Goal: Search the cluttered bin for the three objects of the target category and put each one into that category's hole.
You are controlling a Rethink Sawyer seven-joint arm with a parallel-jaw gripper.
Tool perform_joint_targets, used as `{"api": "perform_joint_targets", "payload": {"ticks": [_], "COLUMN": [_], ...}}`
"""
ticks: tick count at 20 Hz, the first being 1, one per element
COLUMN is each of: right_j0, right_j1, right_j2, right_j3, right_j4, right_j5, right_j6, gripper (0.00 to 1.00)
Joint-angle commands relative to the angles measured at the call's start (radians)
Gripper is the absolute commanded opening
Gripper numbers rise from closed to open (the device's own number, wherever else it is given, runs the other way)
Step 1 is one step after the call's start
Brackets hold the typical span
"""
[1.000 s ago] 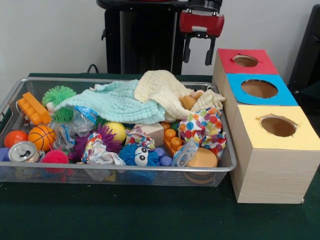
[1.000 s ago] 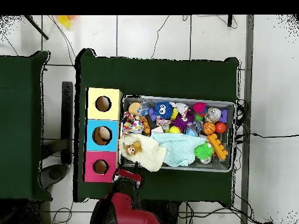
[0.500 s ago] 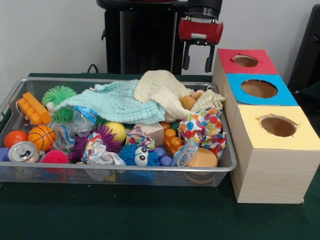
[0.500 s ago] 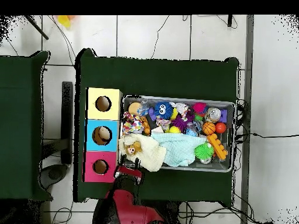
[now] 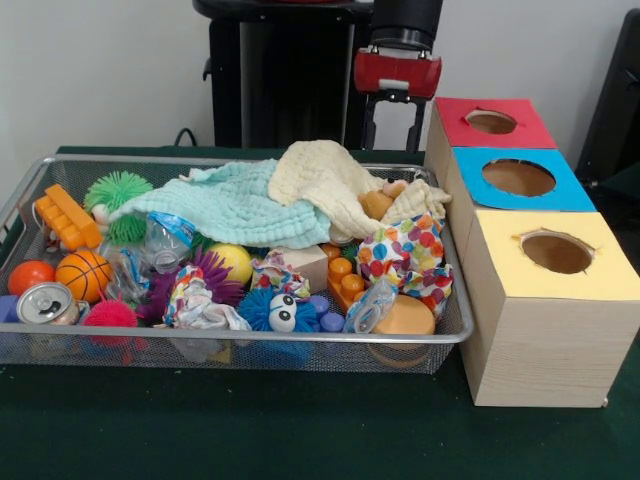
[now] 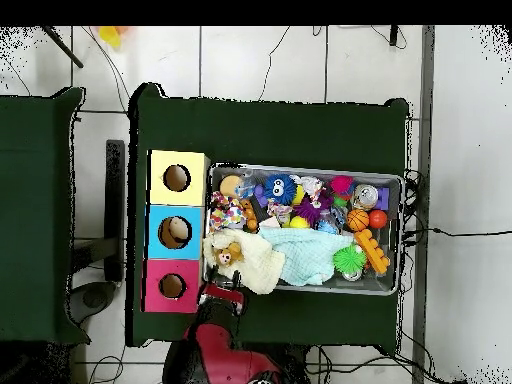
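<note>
A wire mesh bin (image 5: 250, 338) (image 6: 300, 168) holds a heap of toys. On top lie a mint cloth (image 5: 235, 205) (image 6: 305, 255) and a cream cloth (image 5: 320, 175) (image 6: 255, 262); a polka-dot cloth (image 5: 410, 250) is bunched at the right end. Beside the bin stand three wooden boxes with round holes, topped red (image 5: 530, 128) (image 6: 172, 268), blue (image 5: 565, 190) and yellow (image 5: 490, 245). My gripper (image 5: 397, 125) (image 6: 222, 296) hangs open and empty behind the bin's far right corner, beside the red box.
Also in the bin are a blue furry ball with eyes (image 5: 275, 310), a small basketball (image 5: 82, 275), a can (image 5: 45, 303), an orange brick (image 5: 65, 217), a green spiky ball (image 5: 118, 190) and a small brown bear (image 5: 378, 203) half under the cream cloth.
The gripper has come down a little behind the bin's far right corner and stays open. Nothing in the bin has moved.
</note>
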Motion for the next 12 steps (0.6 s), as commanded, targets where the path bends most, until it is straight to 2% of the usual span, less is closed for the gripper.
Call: {"api": "perform_joint_targets", "payload": {"ticks": [1, 12], "right_j0": [-0.057, -0.060], "right_j1": [0.104, 0.131], "right_j2": [0.071, 0.067], "right_j3": [-0.207, -0.232], "right_j4": [-0.036, -0.047], "right_j5": [-0.095, -0.107], "right_j6": [0.151, 0.151], "gripper": [1.00, 1.00]}}
